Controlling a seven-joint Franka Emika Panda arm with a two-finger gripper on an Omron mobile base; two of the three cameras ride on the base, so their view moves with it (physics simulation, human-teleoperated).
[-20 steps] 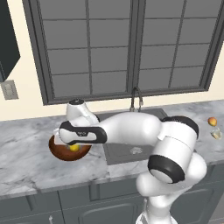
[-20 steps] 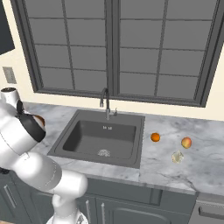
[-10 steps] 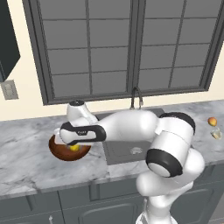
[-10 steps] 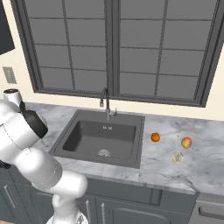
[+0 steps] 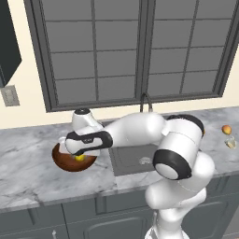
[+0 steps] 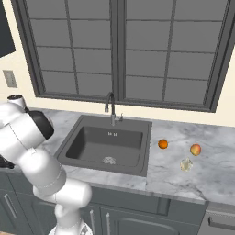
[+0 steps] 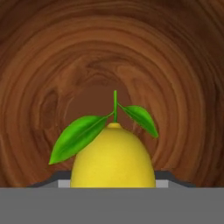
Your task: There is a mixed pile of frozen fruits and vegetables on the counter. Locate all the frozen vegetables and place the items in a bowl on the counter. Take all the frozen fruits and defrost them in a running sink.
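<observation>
The brown wooden bowl [image 5: 63, 160] rests on the marble tabletop [image 5: 28, 172], left of the sink [image 6: 108, 146]. Inside the bowl lies a yellow lemon-like piece [image 7: 113, 157] with a short green stem and two green leaves, seen close in the hand view against the bowl's ringed wooden floor; in the left base view it shows as a yellow spot [image 5: 80, 158] under the hand. The gripper [image 5: 80, 154] is lowered into the bowl, its fingers open over the yellow piece. The sink basin is dark grey, holds nothing but its pale round drain [image 6: 108, 160], and carries a thin curved faucet [image 6: 110, 106] at its back edge. On the tabletop right of the sink lie an orange ball [image 6: 163, 144], an orange-red peach-like ball [image 6: 195, 149] and, just in front of that, a whitish lump [image 6: 186, 164]. Compared with a second earlier, the arm holds nearly the same pose over the bowl, and the three pieces right of the sink have not moved.
</observation>
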